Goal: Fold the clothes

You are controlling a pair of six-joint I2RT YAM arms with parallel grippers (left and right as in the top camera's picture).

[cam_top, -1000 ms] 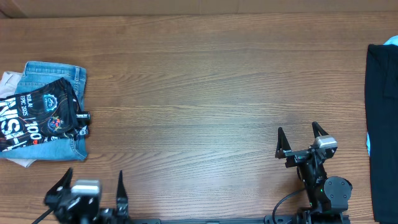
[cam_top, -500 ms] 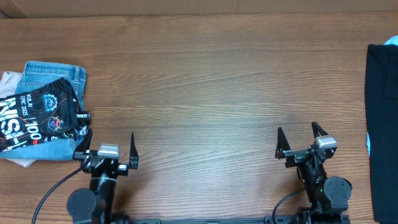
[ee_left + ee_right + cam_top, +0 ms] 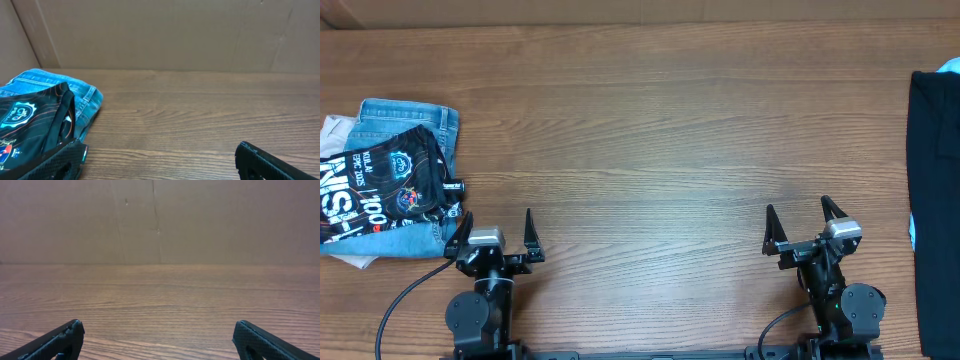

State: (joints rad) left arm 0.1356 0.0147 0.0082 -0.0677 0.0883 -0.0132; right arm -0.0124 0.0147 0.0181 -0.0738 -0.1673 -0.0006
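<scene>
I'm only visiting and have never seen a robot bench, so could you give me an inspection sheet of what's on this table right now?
Surface: wooden table, bare across the middle.
Job's things: black printed jersey, folded, lying on the jeans at the left edge; black garment at the right edge, partly out of frame.
Clutter: light-blue jeans under the jersey; white cloth poking out beneath the jeans.
Grippers: left gripper and right gripper both open, holding nothing, near the front edge.
Cables: black cable looping from the left arm's base; second cable by the right arm's base.
Surroundings: cardboard wall behind the table.
</scene>
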